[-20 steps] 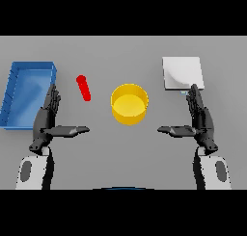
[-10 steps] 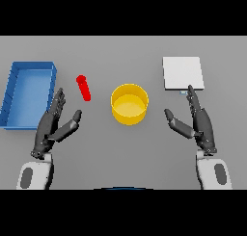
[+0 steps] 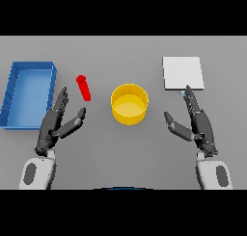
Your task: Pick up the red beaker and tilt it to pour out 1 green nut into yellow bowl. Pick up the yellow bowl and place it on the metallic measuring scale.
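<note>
Nothing is done yet. The blue tray (image 3: 29, 93) sits at left, the scale (image 3: 183, 72) upper right, the yellow bowl (image 3: 129, 103) at centre, the red beaker (image 3: 84, 87) left of it. My left hand (image 3: 55, 124) and right hand (image 3: 195, 123) are open, holding nothing.

Grey table (image 3: 120, 153), four things on top.
Far left: blue tray (image 3: 28, 93). Just right of that: red beaker (image 3: 84, 87). Centre: yellow bowl (image 3: 129, 103). Far right: pale flat scale (image 3: 182, 73). All apart, none touching.
</note>
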Tool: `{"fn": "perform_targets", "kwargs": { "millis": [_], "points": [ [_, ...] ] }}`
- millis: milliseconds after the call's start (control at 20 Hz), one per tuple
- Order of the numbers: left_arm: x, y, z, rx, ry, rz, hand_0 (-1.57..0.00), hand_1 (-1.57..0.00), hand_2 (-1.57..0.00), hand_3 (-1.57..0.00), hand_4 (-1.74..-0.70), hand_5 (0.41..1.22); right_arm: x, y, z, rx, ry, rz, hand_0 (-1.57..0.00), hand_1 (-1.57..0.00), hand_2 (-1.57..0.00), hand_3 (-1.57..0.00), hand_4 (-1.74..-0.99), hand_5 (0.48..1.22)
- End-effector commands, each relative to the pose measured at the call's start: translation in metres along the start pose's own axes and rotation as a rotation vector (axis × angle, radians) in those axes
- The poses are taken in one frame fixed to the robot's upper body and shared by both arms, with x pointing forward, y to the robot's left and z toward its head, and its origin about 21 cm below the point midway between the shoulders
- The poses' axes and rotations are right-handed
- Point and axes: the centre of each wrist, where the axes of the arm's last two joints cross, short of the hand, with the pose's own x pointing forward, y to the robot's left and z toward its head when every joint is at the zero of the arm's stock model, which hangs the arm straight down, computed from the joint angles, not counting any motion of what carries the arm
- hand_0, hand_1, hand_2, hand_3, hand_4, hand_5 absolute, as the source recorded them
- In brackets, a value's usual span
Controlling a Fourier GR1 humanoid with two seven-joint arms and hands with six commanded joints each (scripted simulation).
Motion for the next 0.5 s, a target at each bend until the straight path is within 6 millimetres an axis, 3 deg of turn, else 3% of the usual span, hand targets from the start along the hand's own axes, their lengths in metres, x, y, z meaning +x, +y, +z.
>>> {"fn": "perform_targets", "kwargs": {
  "millis": [0,450],
  "points": [
    [-0.001,0.000,-0.007,0.005,0.005,-0.007,0.00,0.00,0.00,0.00,-1.19,0.658,-0.001,-0.002,-0.001,0.000,0.008,0.010,0.00,0.00,0.00,0.00,-1.292,0.624],
    [-0.015,-0.005,-0.070,0.023,0.011,-0.037,0.00,0.00,0.00,0.00,-1.22,0.644,-0.001,-0.008,-0.004,-0.007,0.010,0.018,0.00,0.00,0.00,0.00,-1.295,0.622]
  ]
}}
